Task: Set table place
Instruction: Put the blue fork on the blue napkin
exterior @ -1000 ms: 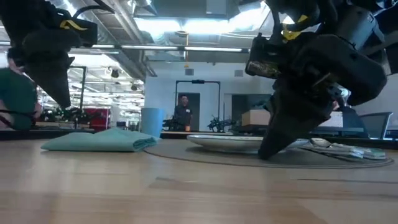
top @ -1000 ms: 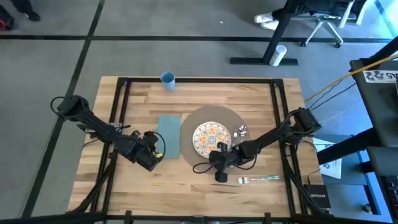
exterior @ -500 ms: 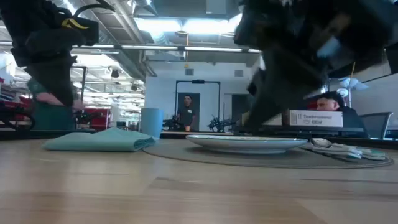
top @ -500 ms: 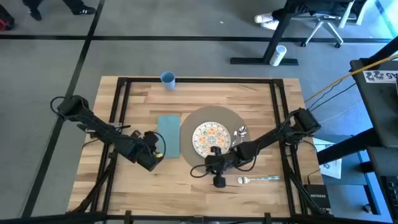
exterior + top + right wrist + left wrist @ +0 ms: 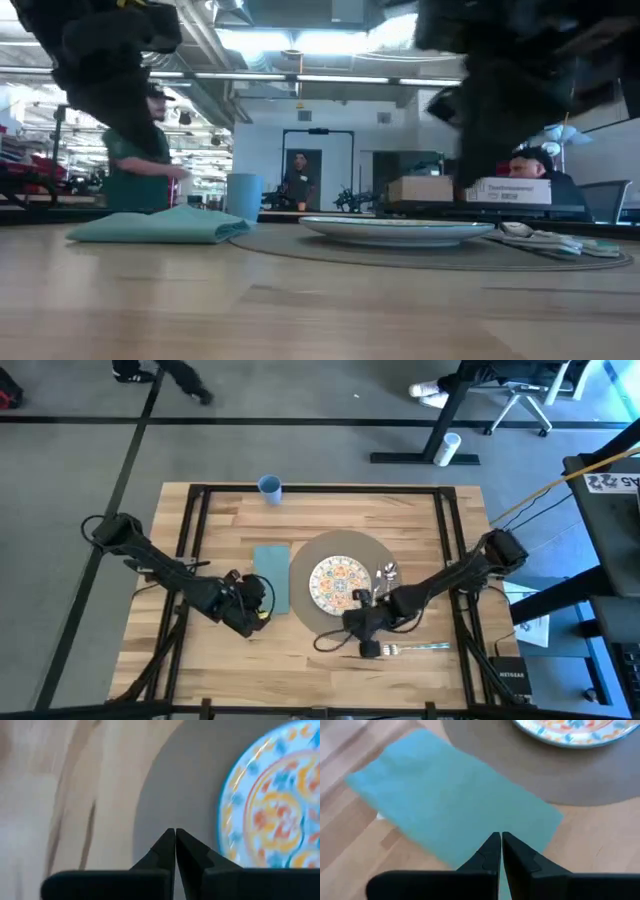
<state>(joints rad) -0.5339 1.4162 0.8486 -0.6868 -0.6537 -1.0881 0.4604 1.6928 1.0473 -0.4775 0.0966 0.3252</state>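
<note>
The round grey-brown place mat (image 5: 310, 595) lies flat on the light-wood table (image 5: 220, 520) with a patterned plate (image 5: 340, 582) in its middle. A teal napkin (image 5: 271, 575) lies flat just left of the mat. My left gripper (image 5: 500, 837) is shut and hovers above the napkin's near end (image 5: 470, 820). My right gripper (image 5: 175, 832) is shut and hangs above the mat's near edge (image 5: 180, 795), beside the plate (image 5: 270, 815). In the low view both grippers are clear of the table.
A spoon (image 5: 388, 572) rests on the mat's right part. A fork (image 5: 415, 648) lies on the wood near the front right. A blue cup (image 5: 269, 486) stands at the far edge. People move in the room behind the table.
My right gripper has risen from the mat's near edge, where its shut fingers stood a second ago, and drifted toward the table's right and near edges. My left gripper has crept a little toward the napkin. The mat, plate and napkin have stayed in place.
</note>
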